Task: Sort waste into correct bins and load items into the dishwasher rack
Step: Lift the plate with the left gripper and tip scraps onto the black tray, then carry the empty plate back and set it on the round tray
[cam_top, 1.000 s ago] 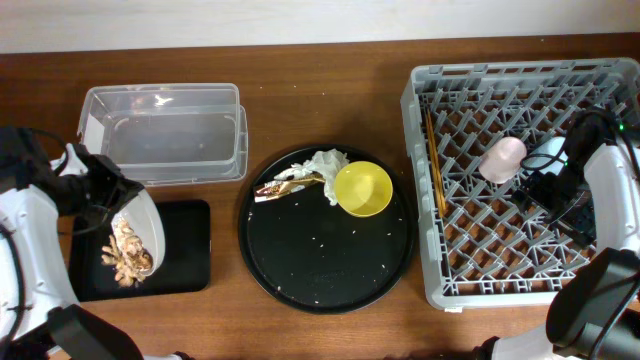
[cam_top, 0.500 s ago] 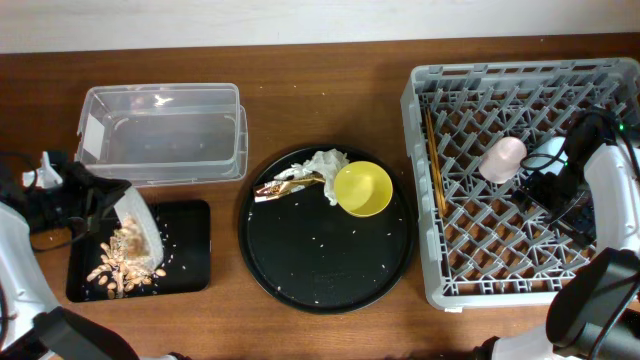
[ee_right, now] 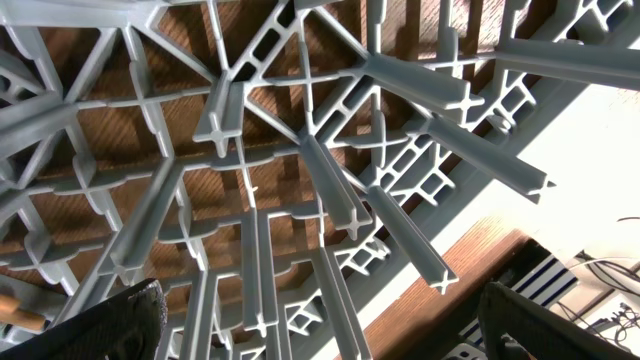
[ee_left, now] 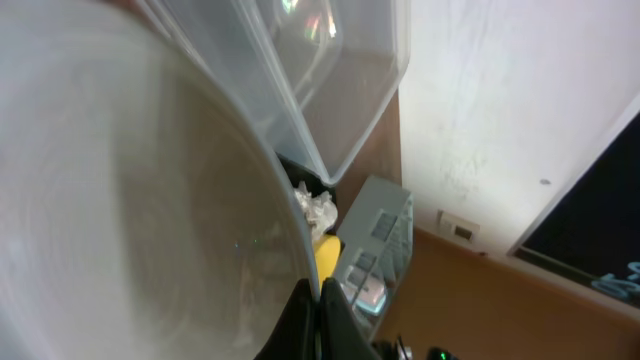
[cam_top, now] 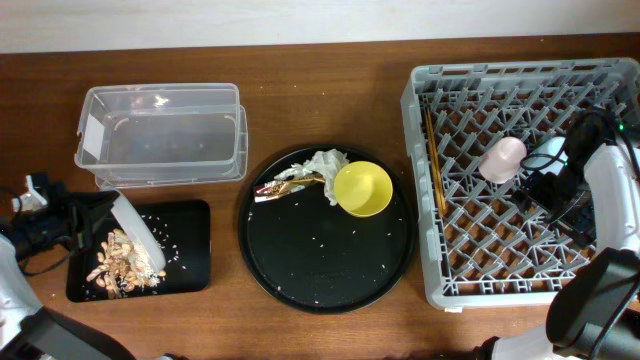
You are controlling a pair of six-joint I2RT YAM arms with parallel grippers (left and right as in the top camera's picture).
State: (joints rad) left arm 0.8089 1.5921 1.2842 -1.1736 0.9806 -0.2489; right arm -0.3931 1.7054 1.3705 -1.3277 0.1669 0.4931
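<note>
My left gripper is shut on the rim of the pale plate and holds it tilted steeply over the flat black tray. Tan food scraps with rice lie on that tray. In the left wrist view the plate fills the left half of the frame, with the jaws pinched on its edge. The tissue, the wrapper and the yellow bowl sit on the round black tray. The rack holds the chopsticks and the pink cup. My right gripper is open and empty above the rack lattice.
The clear plastic box stands empty behind the flat tray, close to the plate. Loose rice grains dot the round black tray. A pale object shows beside my right arm in the rack, partly hidden. Bare wooden table lies between the trays and the rack.
My left gripper has moved left and tipped the plate steeper. The food scraps have slid off the plate onto the flat black tray. The right arm has not moved.
</note>
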